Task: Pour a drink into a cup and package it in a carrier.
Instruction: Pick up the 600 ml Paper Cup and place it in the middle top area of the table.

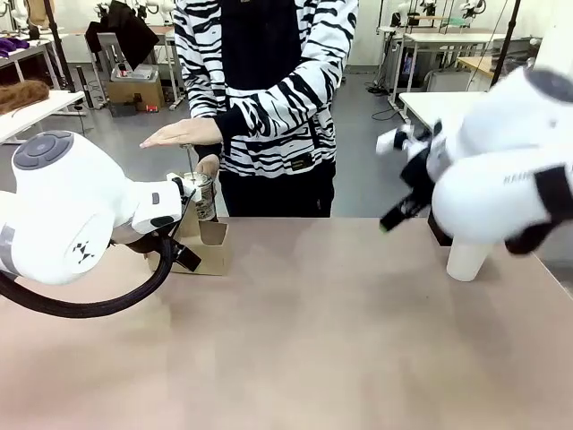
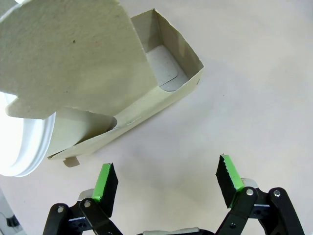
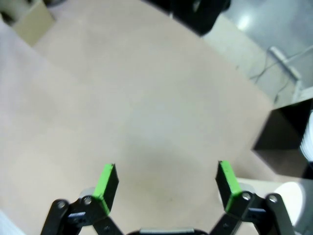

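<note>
**Both grippers wide open as person works press jug behind carrier**

Robot's L gripper [image 2: 166, 166] hovers low over the table [image 2: 254, 73], green-padded fingers [image 2: 106, 180] spread to full width w/ nothing btwn them and touching nothing. Just ahead of its tips sits the brown cardboard carrier [image 2: 146, 107], upright centre handle panel looming close in the wrist view. One slot is visibly bare inside; a white rounded rim [image 2: 27, 144] shows at the carrier's other end.

From the front, the carrier stands at the table's far L edge. The press jug [image 1: 203, 193] is just behind it, its drink too small to make out. The person's hand [image 1: 179, 134] lies flat, palm down, over the plunger rod.

R gripper [image 3: 166, 166] hangs above bare tabletop, also fully open and empty. A white paper cup [image 1: 468, 260] stands under the R arm, near a black box [image 3: 283, 134].
</note>
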Available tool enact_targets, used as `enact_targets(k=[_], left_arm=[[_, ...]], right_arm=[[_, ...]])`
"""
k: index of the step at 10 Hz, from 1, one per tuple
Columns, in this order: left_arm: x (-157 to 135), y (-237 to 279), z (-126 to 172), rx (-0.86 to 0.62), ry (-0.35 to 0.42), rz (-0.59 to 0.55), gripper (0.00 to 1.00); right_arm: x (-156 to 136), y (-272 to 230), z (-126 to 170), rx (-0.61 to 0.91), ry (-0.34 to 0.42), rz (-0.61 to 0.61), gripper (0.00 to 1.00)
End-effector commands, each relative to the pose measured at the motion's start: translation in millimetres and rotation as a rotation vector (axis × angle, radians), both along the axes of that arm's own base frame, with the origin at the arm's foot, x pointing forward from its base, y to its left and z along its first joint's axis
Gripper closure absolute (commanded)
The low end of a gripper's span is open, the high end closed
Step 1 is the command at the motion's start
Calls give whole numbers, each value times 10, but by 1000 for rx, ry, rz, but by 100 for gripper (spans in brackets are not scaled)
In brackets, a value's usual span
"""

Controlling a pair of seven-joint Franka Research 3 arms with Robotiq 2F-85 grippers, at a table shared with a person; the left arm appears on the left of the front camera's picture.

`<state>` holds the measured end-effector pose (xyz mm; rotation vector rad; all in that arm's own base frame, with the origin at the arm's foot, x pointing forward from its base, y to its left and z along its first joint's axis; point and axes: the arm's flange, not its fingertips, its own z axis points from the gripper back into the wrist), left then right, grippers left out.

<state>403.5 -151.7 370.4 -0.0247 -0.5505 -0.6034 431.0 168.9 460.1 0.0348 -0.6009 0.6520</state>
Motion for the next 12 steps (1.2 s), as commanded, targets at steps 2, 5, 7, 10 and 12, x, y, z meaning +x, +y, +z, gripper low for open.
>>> enact_targets(k=[2,5,7,10,12], left_arm=[[0,0,0,0,0,0,0],[0,0,0,0,0,0,0],[0,0,0,0,0,0,0],[0,0,0,0,0,0,0],[0,0,0,0,0,0,0]], right_arm=[[296,-620,646,125,24,111,0],[171,-1734,854,335,-26,226,0],[44,-2389,601,517,-102,301,0],[-44,-2825,-57,661,-174,261,0],[-195,-2845,182,626,-179,258,0]])
